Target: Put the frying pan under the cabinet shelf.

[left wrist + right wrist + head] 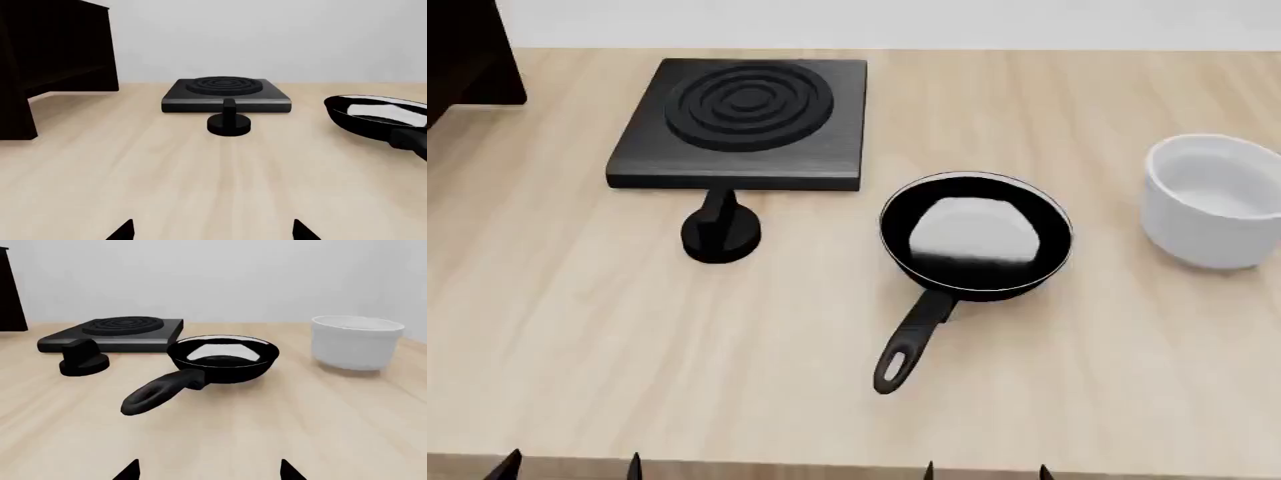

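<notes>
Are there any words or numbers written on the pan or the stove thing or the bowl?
None. No words, numbers or signs show in any view: not on the frying pan, the burner plate, its knob, the white bowl or the cabinet shelf.

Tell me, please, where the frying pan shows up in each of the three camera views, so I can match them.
Head view: frying pan right of centre, handle toward the near edge.
Left wrist view: cut off at the right edge.
Right wrist view: centre, handle pointing lower left.
Shared landmark: the black burner plate, beyond the pan.
</notes>
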You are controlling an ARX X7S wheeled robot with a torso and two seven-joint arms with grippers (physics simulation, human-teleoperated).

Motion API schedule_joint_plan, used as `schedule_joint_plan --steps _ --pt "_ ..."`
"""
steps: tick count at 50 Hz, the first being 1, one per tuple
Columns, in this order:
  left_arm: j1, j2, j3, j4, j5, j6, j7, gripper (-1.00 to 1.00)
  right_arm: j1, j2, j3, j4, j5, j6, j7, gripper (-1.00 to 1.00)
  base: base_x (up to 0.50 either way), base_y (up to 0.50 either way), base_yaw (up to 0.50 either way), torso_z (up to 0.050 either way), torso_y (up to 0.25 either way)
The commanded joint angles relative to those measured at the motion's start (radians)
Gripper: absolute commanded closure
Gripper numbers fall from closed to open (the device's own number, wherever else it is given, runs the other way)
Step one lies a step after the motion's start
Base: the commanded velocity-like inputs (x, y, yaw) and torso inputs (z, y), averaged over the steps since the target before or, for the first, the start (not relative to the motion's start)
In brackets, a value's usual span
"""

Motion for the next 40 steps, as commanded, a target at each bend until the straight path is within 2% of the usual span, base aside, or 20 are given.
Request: schedule_joint_plan --steps 1,16,23,40 --pt "0.000 -0.010 0.011 0.000 -0.010 0.000 -0.011 -1.00 0.000 0.009 -0.013 0.000 0.009 0.000 0.013 -1.00 0.00 0.00 0.00 0.000 0.000" --pt "0.015 -0.050 0.064 0.064 -0.040 -0.036 -0.071 -1.00 -0.004 0.058 -0.073 0.003 0.032 -0.020 0.044 -1.00 0.00 0.00 0.00 0.000 0.000" --pt "0.026 -0.067 0.082 0.076 -0.042 -0.008 -0.083 -1.00 -0.008 0.071 -0.088 -0.013 0.041 -0.020 0.052 -1.00 0.00 0.00 0.00 0.000 0.000" --pt "0.037 -0.099 0.114 0.127 -0.047 -0.034 -0.103 -1.00 -0.003 0.091 -0.120 -0.031 0.053 -0.008 0.066 -1.00 0.00 0.00 0.00 0.049 0.013"
